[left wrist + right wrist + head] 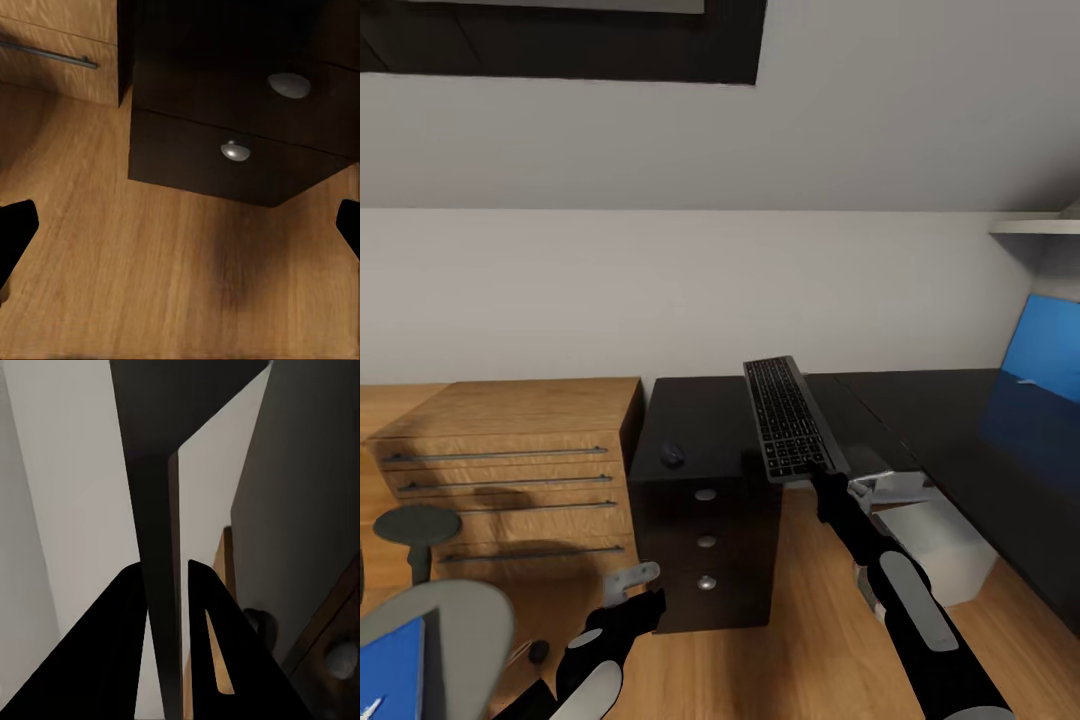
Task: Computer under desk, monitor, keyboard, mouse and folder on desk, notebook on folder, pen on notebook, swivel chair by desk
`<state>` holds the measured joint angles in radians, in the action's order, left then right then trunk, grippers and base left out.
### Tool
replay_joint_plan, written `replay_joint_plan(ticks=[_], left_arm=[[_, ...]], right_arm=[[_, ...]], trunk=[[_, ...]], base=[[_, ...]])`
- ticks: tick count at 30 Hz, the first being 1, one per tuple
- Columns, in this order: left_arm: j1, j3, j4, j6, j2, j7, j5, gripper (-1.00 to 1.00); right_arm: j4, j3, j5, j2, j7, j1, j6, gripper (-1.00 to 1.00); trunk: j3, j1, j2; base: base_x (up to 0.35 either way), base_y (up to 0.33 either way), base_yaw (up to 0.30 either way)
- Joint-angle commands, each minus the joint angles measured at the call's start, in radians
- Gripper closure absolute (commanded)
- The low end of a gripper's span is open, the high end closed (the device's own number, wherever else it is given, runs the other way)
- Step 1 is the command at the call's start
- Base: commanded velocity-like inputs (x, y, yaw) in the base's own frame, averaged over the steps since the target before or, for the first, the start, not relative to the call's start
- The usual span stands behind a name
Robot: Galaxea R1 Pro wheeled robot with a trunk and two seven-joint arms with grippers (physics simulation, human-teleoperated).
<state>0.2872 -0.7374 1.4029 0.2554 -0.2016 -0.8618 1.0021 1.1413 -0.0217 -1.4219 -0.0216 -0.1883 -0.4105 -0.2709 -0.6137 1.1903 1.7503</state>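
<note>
Down at the left the blue folder (390, 665) lies on the swivel chair (455, 615). The left gripper (632, 590) hangs low over the wood floor in front of the black drawer unit (705, 500), its fingers spread wide and empty. A small dark mouse (673, 455) sits on that unit's top. The right gripper (822, 482) pinches the near end of the keyboard (790, 415), fingers narrow on its edge, holding it up clear of the black worktop (950, 430). To do this well I'd level the keyboard first, carry it right over the worktop, then lower it flat before letting go.
</note>
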Motion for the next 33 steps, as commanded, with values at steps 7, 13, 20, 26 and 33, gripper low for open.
replay_joint_plan(ticks=[7,13,20,26,33], left_arm=[[0.002,-0.002,0.002,0.004,-0.002,-0.006,0.002,-1.00],[0.002,-0.002,0.002,0.004,-0.002,-0.006,0.004,-1.00],[0.001,-0.002,0.002,0.004,-0.002,-0.006,0.004,-1.00],[0.001,-0.002,0.002,0.004,-0.003,-0.006,0.003,-1.00],[0.001,-0.002,0.002,0.004,-0.005,-0.006,0.001,-1.00]], right_arm=[[-0.001,0.000,-0.011,-0.002,-0.003,-0.001,-0.002,1.00],[-0.002,0.001,-0.011,-0.005,-0.003,-0.001,-0.002,1.00],[-0.006,0.002,-0.011,-0.006,-0.003,-0.001,-0.003,1.00],[-0.008,0.002,-0.013,-0.006,-0.003,0.000,-0.003,1.00],[-0.008,0.002,-0.097,-0.006,-0.002,0.012,-0.002,1.00]], trunk=[[-0.001,-0.001,0.001],[-0.001,-0.001,0.001],[-0.001,-0.001,0.001],[-0.001,-0.001,0.001],[-0.001,-0.001,0.001]], base=[[-0.255,-0.245,0.000],[-0.256,-0.245,0.000],[-0.262,-0.225,0.000],[-0.265,-0.213,0.000],[-0.266,-0.212,0.000]])
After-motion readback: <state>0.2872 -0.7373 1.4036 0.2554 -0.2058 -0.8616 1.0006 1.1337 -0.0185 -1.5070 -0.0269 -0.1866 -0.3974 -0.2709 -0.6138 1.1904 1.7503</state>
